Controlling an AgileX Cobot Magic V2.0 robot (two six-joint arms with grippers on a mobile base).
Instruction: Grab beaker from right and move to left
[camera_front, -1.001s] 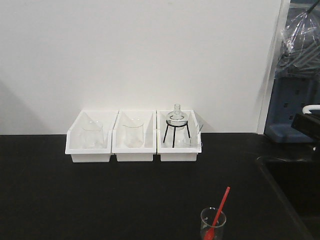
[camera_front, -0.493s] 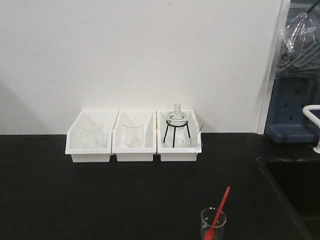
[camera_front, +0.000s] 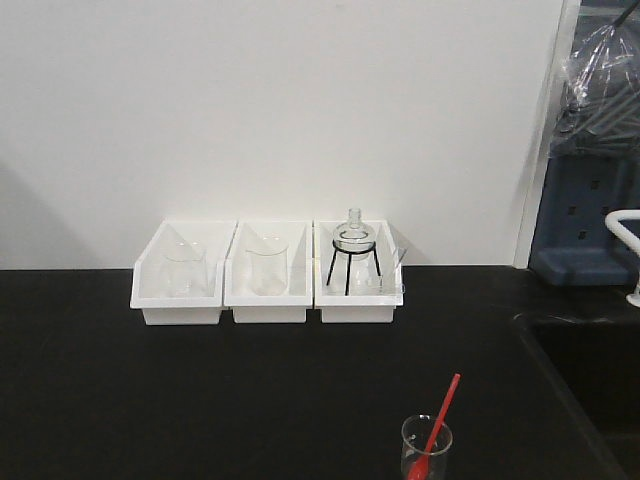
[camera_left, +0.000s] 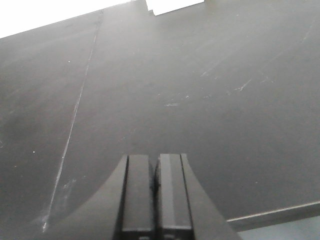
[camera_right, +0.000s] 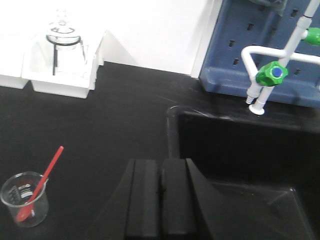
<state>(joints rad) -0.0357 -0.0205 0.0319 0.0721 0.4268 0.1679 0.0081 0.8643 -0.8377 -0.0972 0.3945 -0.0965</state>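
The beaker (camera_front: 426, 448), small clear glass with a red stir stick (camera_front: 440, 415) leaning out, stands on the black bench at the front right. In the right wrist view the beaker (camera_right: 24, 199) sits at the lower left, well left of my right gripper (camera_right: 161, 162), which is shut and empty above the bench beside the sink. My left gripper (camera_left: 154, 159) is shut and empty over bare black bench. Neither gripper shows in the front view.
Three white bins (camera_front: 267, 290) stand at the back wall. Two hold plain clear beakers (camera_front: 186, 268); the right one holds a round flask on a black wire stand (camera_front: 352, 250). A black sink (camera_right: 240, 160) and a green-handled tap (camera_right: 265, 75) lie at the right.
A dark arm part at the right edge of the front view two seconds ago has left the frame, uncovering the white tap. The beaker has not moved.
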